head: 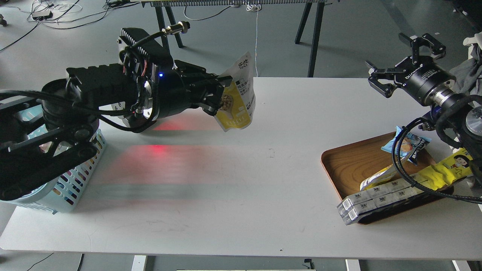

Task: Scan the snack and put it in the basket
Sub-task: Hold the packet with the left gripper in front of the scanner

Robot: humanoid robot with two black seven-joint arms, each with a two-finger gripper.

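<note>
My left gripper [222,96] is shut on the snack [239,103], a small yellow pouch with a white back panel, and holds it tilted in the air above the far middle of the white table [241,195]. Red scanner light falls on the table under and beside the pouch. The light blue basket [71,184] stands at the table's left edge, mostly hidden behind my left arm. My right gripper [404,62] is open and empty, raised above the far right of the table.
A brown wooden tray [350,162] at the right holds a blue snack packet [404,145], a long yellow cartoon-face packet [446,169] and a clear box row [376,199]. Black trestle legs [312,37] stand behind the table.
</note>
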